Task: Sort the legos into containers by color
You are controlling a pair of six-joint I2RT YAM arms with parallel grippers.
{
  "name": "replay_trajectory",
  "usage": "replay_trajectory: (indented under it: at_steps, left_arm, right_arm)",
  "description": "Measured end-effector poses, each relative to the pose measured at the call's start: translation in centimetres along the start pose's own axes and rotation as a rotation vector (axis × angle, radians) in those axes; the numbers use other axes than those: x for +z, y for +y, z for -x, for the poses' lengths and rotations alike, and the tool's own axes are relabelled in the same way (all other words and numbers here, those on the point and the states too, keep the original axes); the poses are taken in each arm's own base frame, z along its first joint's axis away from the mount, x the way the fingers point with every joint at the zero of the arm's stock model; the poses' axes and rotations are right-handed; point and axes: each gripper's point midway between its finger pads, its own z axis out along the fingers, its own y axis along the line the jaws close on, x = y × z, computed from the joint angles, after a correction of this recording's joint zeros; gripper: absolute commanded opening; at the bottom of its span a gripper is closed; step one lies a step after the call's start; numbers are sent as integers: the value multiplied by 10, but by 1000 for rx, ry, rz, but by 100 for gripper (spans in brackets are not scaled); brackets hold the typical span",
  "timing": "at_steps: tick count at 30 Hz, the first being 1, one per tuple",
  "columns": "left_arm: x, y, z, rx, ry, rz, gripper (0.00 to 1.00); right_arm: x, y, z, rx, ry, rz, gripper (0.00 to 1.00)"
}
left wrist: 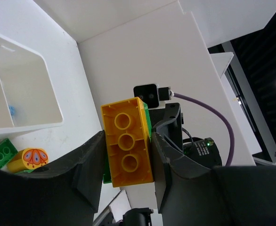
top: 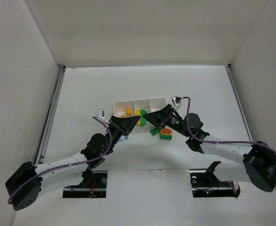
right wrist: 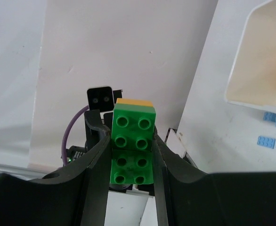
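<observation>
My two grippers meet over the front edge of the white tray, both holding one stuck-together pair of bricks. My left gripper is shut on the yellow-orange brick. The green brick shows behind it. My right gripper is shut on the green brick, with the yellow-orange one behind. Yellow bricks lie in the tray's left compartment. A blue brick lies in another compartment.
Loose on the table in front of the tray are a green brick, a yellow-orange printed piece and small blue bricks. White walls enclose the table.
</observation>
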Motion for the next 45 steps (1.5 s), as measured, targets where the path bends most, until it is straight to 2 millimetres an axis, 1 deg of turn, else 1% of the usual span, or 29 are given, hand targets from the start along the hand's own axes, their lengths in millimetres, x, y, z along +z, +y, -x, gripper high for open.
replay_trajectory:
  at_steps: [3, 7, 9, 16, 19, 21, 25, 26, 29, 31, 33, 35, 39, 41, 43, 45]
  left_arm:
    - [-1, 0, 2, -9, -6, 3, 15]
    - [-4, -1, 4, -43, -12, -1, 14]
    - [-4, -2, 6, -66, -17, 1, 14]
    - [-5, 0, 17, -140, -48, 15, 13]
    - [-4, 5, 19, -171, -52, 34, 13]
    - [-4, 10, 19, -181, -48, 54, 13]
    - [-5, 16, 15, -190, -34, 82, 13]
    - [-5, 17, 13, -192, -29, 85, 13]
    - [-6, 17, 9, -194, -16, 89, 13]
    - [-6, 18, 7, -193, -10, 92, 13]
    - [-6, 21, 6, -187, -7, 105, 13]
    - [-6, 23, 5, -185, -5, 112, 13]
    - [-6, 24, 6, -185, -6, 113, 13]
    - [-6, 24, 6, -185, -8, 114, 13]
    - [-6, 23, 6, -185, -8, 112, 13]
    - [-6, 23, 8, -186, -13, 111, 13]
  right_arm:
    - [1, 1, -1, 6, 4, 1, 47]
    - [2, -2, -2, 13, 5, -6, 60]
    - [2, -3, -2, 12, 5, -11, 65]
    - [2, -7, -1, 0, 5, -20, 85]
    - [2, -7, -3, -12, 19, -16, 91]
    - [1, -7, -5, -22, 31, -12, 93]
    - [1, -6, -12, -34, 59, -3, 93]
    - [2, -7, -15, -35, 68, -5, 91]
    - [5, -18, -25, -29, 100, -29, 83]
    - [8, -25, -31, -23, 121, -45, 79]
    - [10, -27, -34, -19, 128, -40, 72]
    - [12, -26, -35, -14, 131, -28, 68]
    - [15, -23, -34, -13, 131, -9, 64]
    - [15, -22, -34, -12, 131, -5, 64]
    - [16, -21, -34, -13, 129, 1, 65]
    - [16, -21, -34, -12, 129, 1, 69]
